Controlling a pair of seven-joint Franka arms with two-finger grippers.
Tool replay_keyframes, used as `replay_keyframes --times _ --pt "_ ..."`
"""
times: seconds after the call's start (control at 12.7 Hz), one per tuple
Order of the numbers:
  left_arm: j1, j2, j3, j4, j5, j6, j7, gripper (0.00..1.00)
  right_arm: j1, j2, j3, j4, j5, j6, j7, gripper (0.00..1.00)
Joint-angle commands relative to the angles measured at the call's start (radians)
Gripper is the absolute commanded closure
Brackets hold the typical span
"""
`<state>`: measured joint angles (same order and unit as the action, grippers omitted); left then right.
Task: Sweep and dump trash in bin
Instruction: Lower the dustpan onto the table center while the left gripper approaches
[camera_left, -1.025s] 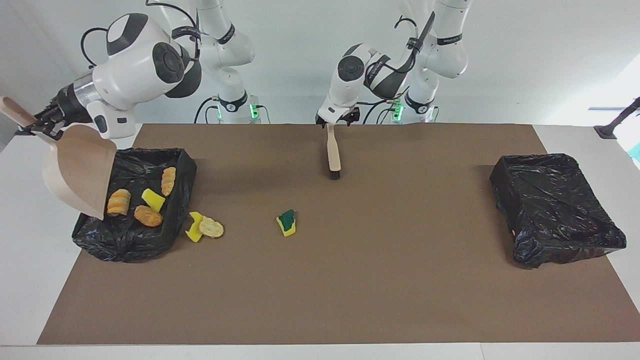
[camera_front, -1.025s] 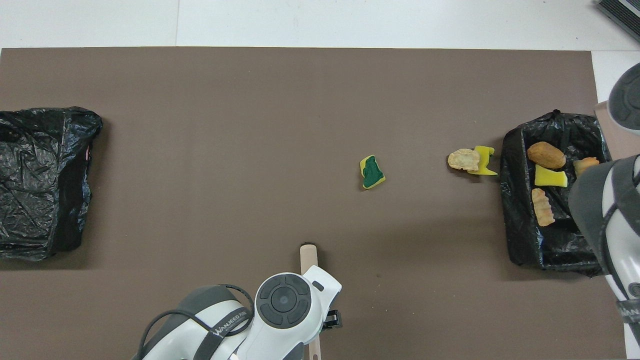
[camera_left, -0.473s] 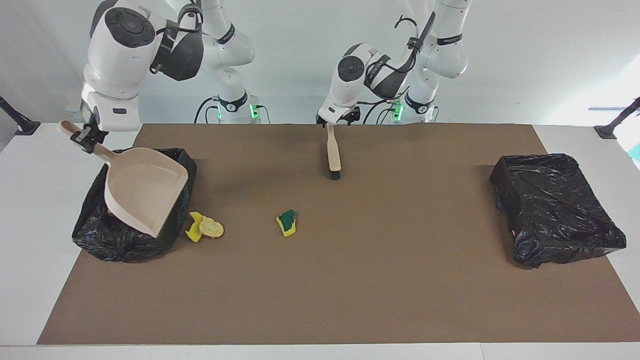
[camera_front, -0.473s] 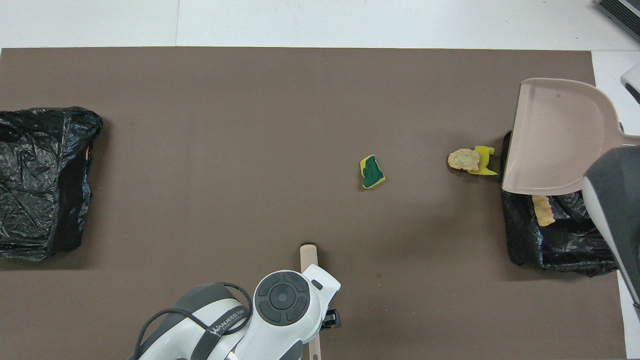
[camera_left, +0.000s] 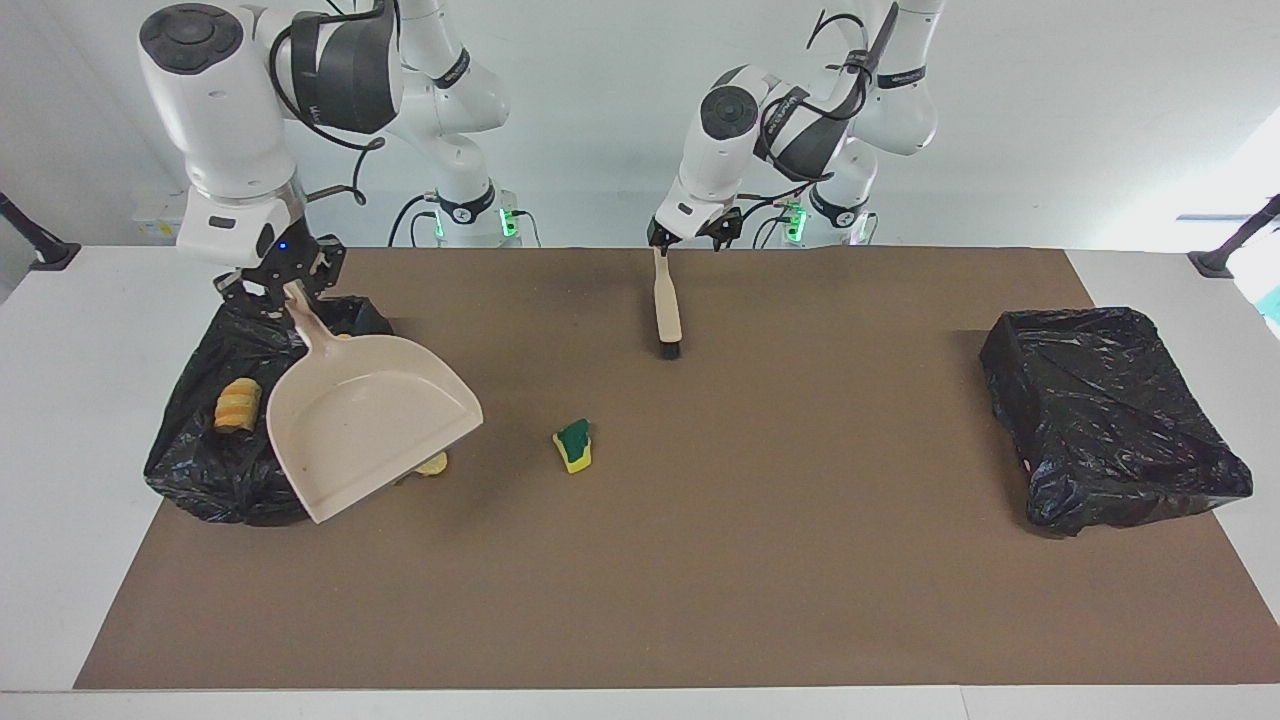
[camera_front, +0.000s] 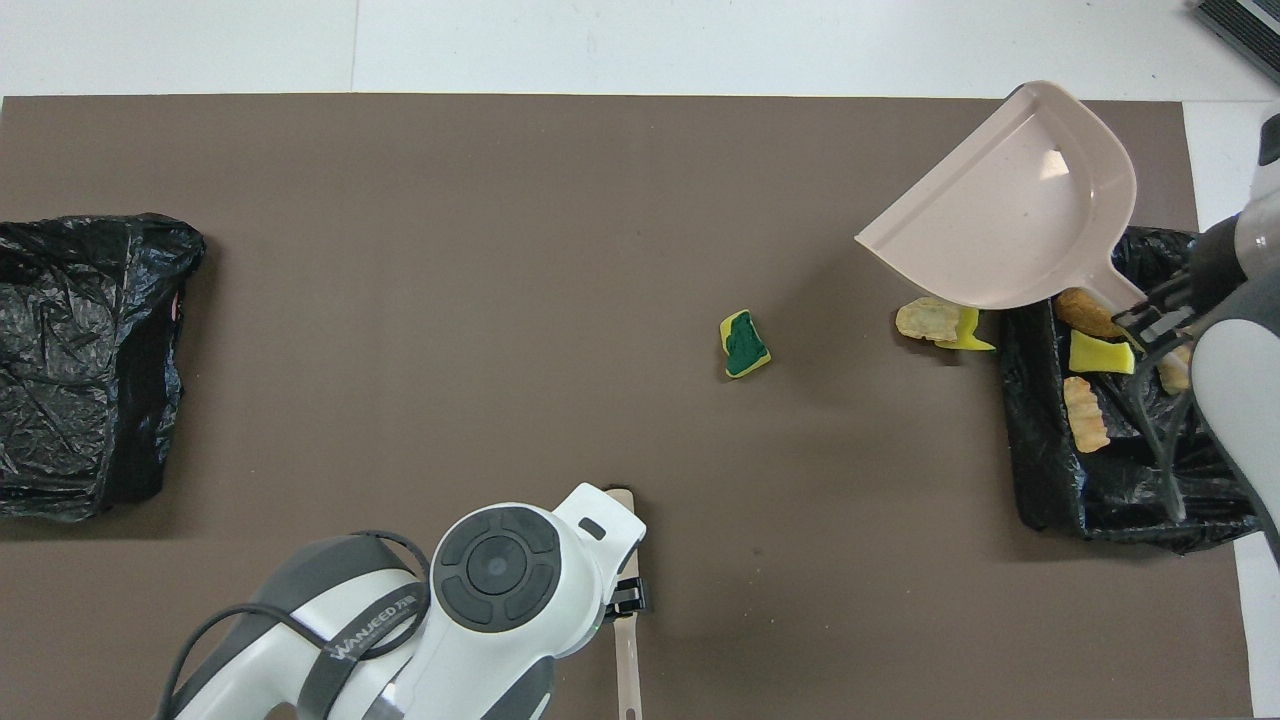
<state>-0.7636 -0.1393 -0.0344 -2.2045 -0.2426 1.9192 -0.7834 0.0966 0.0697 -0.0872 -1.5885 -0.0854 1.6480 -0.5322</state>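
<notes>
With its load dumped, the right tool (camera_left: 283, 290) grips the beige plastic dustpan (camera_left: 365, 425), the left tool (camera_left: 690, 235) hangs open above the beige brush (camera_left: 666, 315), and next the dustpan needs setting down on the mat.

— Where's the trash lying?

— Spread toward the right arm's end of the table. The green-and-yellow sponge (camera_left: 573, 446) lies alone on the brown mat (camera_left: 700, 560), green face up, nearest the middle of the table. Closer to the black-lined bin (camera_left: 190, 470) sit a pale round bread piece (camera_front: 927, 319) and a yellow sponge bit (camera_front: 968, 330), touching each other, just beside the bin's wall.

— And inside the bin?

— A brown bread chunk (camera_front: 1085, 312), a yellow sponge wedge (camera_front: 1100, 354), a ridged tan chunk (camera_front: 1085, 414), and a striped orange piece (camera_left: 237, 406). All lie flat on the black liner.
</notes>
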Motion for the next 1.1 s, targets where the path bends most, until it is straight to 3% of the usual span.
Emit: replay_keyframes --times 0.0,0.32,0.55,0.79,0.95,1.03 --pt "0.082 -0.054 -0.006 0.041 0.048 -0.064 0.055 0.00 0.061 -0.001 0.009 -0.010 0.087 0.015 0.248 1.00" --pt "0.202 -0.026 -0.007 0.135 0.152 -0.071 0.189 0.00 0.204 0.027 0.010 -0.066 0.161 0.120 0.571 1.00" --pt "0.329 -0.006 -0.006 0.140 0.200 -0.055 0.381 0.00 0.348 0.117 0.010 -0.082 0.168 0.246 0.812 1.00" --pt "0.449 0.006 -0.007 0.138 0.200 -0.045 0.535 0.00 0.443 0.192 0.010 -0.074 0.289 0.335 1.033 1.00" --pt "0.504 0.006 -0.007 0.132 0.200 -0.046 0.614 0.00 0.451 0.235 0.012 -0.071 0.407 0.372 1.089 1.00" --pt "0.520 0.007 -0.007 0.132 0.200 -0.045 0.631 0.00 0.489 0.254 0.012 -0.068 0.401 0.381 1.075 1.00"
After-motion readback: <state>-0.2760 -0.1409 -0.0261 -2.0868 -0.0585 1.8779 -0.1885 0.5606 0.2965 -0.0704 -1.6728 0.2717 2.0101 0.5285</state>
